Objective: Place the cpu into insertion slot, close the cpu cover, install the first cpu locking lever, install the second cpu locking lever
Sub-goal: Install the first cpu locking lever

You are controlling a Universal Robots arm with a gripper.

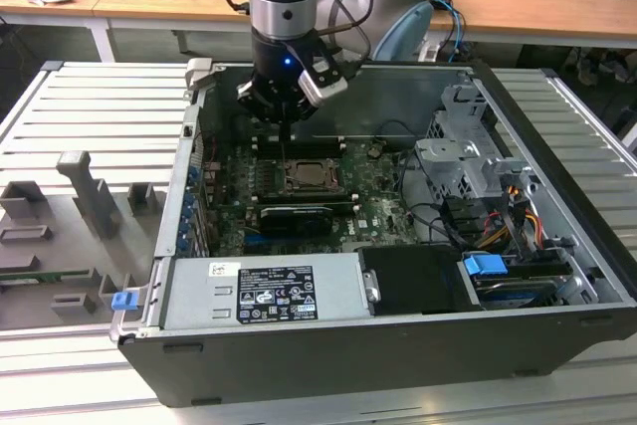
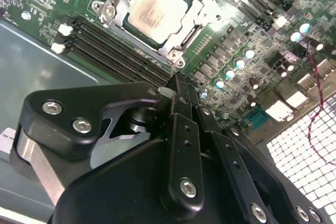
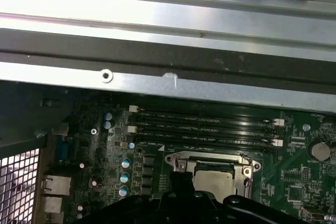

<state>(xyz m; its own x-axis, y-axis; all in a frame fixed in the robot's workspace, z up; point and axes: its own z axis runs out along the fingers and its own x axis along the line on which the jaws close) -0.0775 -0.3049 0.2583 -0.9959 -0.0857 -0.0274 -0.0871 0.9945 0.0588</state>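
Taking the insertion slot [image 1: 304, 182] as our landmark, the gripper [image 1: 288, 144] hangs just above its rim on the side of the memory slots [image 2: 105, 45]. Its jaws are pressed together on nothing, which we judge suits pushing socket hardware rather than carrying. Inside the slot the cpu [image 2: 157, 11] lies flat and face up. Being square it has no long axis, and its edges run parallel to the rim, with the cpu cover [image 2: 122, 4] down around it.

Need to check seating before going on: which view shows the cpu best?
The second wrist view: the cpu lies whole and close, framed by the cpu cover. In the first wrist view the gripper hides part of it; the exterior view shows it small, far.
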